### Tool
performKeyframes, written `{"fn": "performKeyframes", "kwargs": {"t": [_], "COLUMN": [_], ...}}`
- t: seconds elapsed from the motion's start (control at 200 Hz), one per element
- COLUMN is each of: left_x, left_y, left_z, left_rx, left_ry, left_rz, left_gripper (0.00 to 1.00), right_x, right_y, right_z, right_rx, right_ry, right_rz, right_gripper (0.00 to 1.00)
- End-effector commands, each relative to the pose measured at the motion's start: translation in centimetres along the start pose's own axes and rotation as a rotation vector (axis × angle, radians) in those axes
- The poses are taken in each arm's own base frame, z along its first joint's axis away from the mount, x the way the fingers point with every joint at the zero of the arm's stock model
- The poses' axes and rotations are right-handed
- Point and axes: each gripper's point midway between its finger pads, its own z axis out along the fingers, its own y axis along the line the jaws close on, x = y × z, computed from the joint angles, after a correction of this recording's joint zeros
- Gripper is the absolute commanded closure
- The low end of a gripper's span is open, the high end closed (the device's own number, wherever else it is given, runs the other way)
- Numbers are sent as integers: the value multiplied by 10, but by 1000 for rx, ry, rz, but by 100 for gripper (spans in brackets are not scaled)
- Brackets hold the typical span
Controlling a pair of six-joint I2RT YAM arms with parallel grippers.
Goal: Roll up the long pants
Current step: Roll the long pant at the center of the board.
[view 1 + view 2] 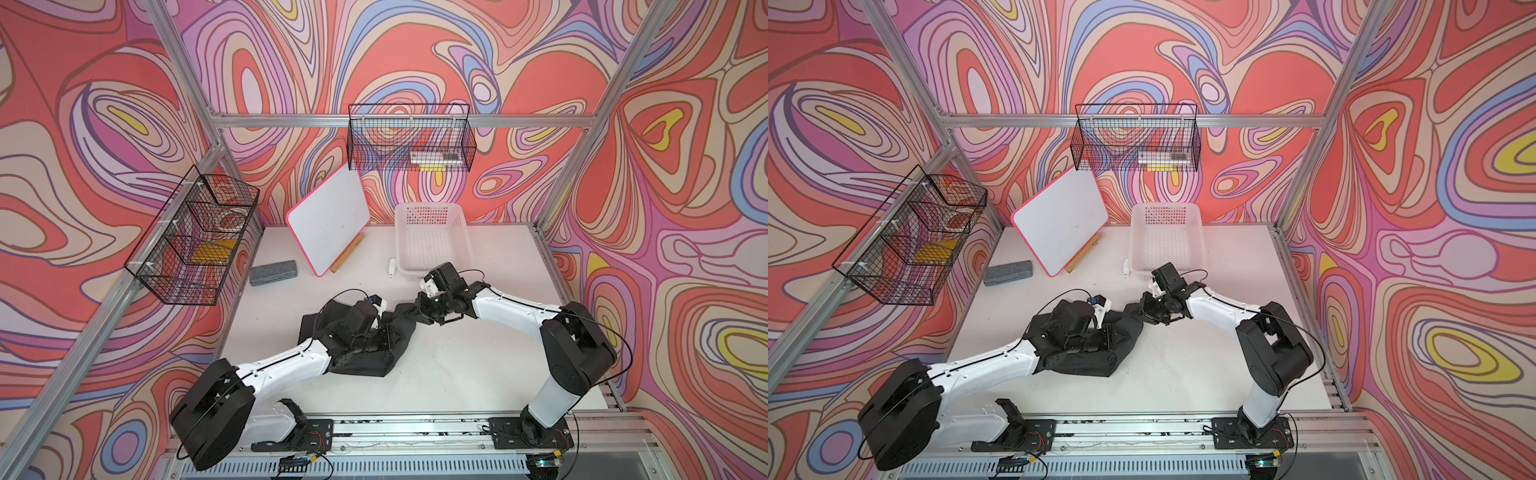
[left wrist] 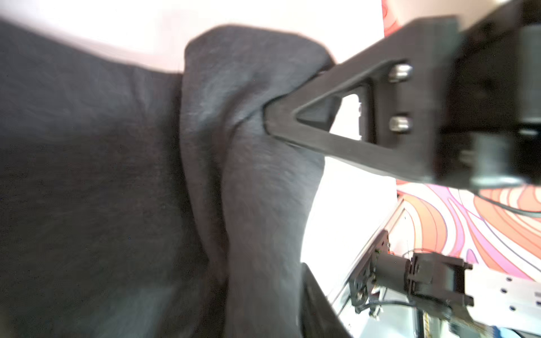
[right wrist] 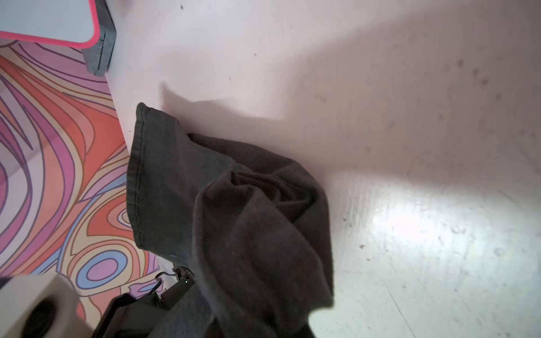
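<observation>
Right pincer (image 1: 420, 309) sits at the far right tip of the long pants (image 1: 365, 365), a little right of the table's (image 1: 457, 365) middle. In both top views the dark cloth rises to a point that ends in this pincer (image 1: 1144, 309). It looks clamped on that end, though its fingers are hidden. From the right wrist, the pants (image 3: 234, 219) rise in a twisted fold toward the camera, and a stitched hem (image 3: 136, 181) hangs to one side.

Left pincer (image 2: 285, 194) is down on the middle of the bundle. Its jaws stand apart with a thick fold of the pants (image 2: 87, 175) between them, and one fingertip (image 2: 278, 125) presses into the cloth. In a top view the left arm's black wrist covers much of the pile and blends with it.

The pants (image 1: 1096, 365) lie bunched in the middle of the table, slightly left. The near edge is folded flat and the far right end is raised. A grey eraser (image 1: 273, 272) lies well apart at far left. A whiteboard (image 1: 328, 220) and a white basket (image 1: 430, 206) stand farther back.
</observation>
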Motion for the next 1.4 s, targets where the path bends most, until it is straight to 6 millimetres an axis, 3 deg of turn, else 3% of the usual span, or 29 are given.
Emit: {"fn": "performKeyframes", "kwargs": {"t": [0.0,0.07,0.095,0.18,0.275,0.336,0.501,0.531,0.556,0.571,0.656,0.881,1.067,1.167,1.282,1.352,1.397], "left_x": [-5,-16,-18,-20,-12,-3,14,16,15,14,12,14,23,33,48,57,62], "left_y": [36,42,43,31,-1,-18,-32,-33,-33,-33,-30,0,23,36,35,35,38], "left_z": [-49,-75,-82,-87,-69,-51,-7,-1,1,3,9,25,42,46,50,51,50], "left_rx": [-296,-388,-417,-466,-501,-529,-570,-565,-574,-581,-634,-737,-599,-577,-492,-431,-406], "left_ry": [-22,-80,-95,-120,-153,-179,-239,-241,-249,-252,-239,-188,-80,-15,32,42,33], "left_rz": [171,244,271,420,660,796,981,996,1004,1007,1058,1091,939,877,779,656,576], "left_gripper": [50,48,41,40,40,34,29,20,4,1,1,1,1,24,58,100,100], "right_x": [12,12,11,6,1,-3,-7,-6,-6,-6,-2,9,13,17,20,21,19], "right_y": [-44,-55,-57,-61,-53,-46,-30,-30,-29,-29,-29,-22,-5,3,11,12,11], "right_z": [-5,-9,-10,-14,-9,-6,2,2,2,1,0,-1,-4,-6,-5,-3,-2], "right_rx": [368,465,488,583,614,619,574,575,574,574,569,498,408,369,323,311,312], "right_ry": [53,60,59,56,84,92,126,133,132,133,147,173,184,198,221,226,222], "right_rz": [-28,-16,-13,-17,-34,-48,-48,-51,-53,-52,-56,-46,-63,-71,-89,-97,-106], "right_gripper": [100,100,100,100,100,100,100,100,100,100,100,100,100,100,100,100,97]}}
